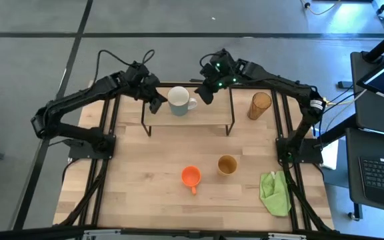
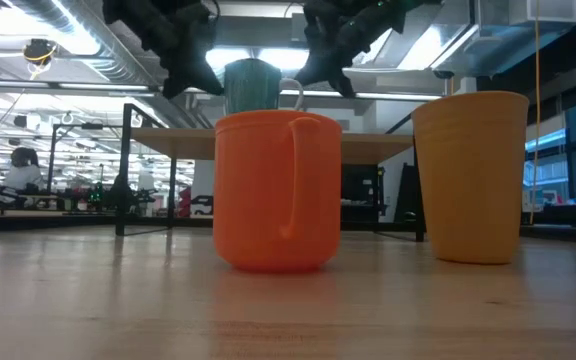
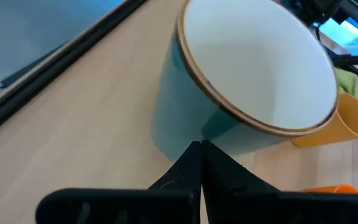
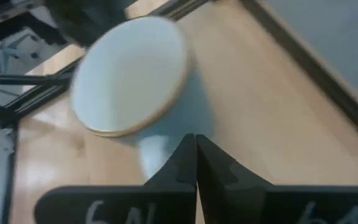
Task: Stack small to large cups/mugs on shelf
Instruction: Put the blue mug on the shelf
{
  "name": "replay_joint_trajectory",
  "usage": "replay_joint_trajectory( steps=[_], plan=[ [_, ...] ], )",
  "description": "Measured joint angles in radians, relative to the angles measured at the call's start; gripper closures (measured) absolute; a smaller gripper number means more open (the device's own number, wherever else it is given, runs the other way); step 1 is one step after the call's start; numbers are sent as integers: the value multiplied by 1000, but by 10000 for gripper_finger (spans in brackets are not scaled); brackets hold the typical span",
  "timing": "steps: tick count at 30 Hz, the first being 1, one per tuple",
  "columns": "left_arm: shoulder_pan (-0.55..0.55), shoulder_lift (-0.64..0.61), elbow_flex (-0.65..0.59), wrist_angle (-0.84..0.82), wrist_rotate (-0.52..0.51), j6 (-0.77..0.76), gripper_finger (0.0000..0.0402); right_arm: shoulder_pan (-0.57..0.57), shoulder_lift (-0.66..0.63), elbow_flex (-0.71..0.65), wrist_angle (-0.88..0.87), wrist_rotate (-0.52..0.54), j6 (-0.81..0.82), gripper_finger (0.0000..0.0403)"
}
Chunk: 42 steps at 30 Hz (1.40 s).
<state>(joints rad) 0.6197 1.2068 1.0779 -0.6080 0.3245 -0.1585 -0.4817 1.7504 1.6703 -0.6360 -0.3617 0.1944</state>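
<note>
The white mug (image 1: 179,100) stands upright on the shelf (image 1: 212,115), toward the shelf's left half, its handle pointing along the board toward the right arm. In the wrist views its outer wall looks pale blue-green under a thin brown rim, with a white inside. The rest of the shelf board is bare wood on thin black legs.

The left tool (image 1: 156,104) sits just beside the mug on the side away from the handle; in the left wrist view its two dark fingers (image 3: 194,171) are pressed together, tips meeting right at the mug's wall, though whether they actually touch it is hard to say from these angles. The right tool (image 1: 207,93) hovers near the mug on the handle side, above the shelf's back edge, and its fingers (image 4: 194,165) are likewise pressed together, holding nothing.

Beyond the shelf's right end, the amber tumbler (image 1: 259,105) stands on the worktop (image 1: 145,187). In front of the shelf, well apart from the mug, the orange mug (image 1: 191,177) and the tan cup (image 1: 227,165) stand near each other on the worktop, the orange one with its handle turned away from the shelf. A crumpled green cloth (image 1: 276,192) lies farther out, near the worktop's right front corner.
</note>
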Motion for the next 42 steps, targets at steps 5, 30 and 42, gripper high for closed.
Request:
replay_joint_trajectory(
  steps=[5, 30, 42],
  plan=[
    [-23, 46, 0, 19, 0, 0, 401, 30, 0, 0, -35, -8, 8, 403],
    [-28, 51, 0, 105, -39, 3, 401, 97, 0, 0, -52, -28, 45, 403],
    [8, 86, 1, 159, 5, 3, 401, 153, 0, -1, -3, -18, 78, 403]
  ],
)
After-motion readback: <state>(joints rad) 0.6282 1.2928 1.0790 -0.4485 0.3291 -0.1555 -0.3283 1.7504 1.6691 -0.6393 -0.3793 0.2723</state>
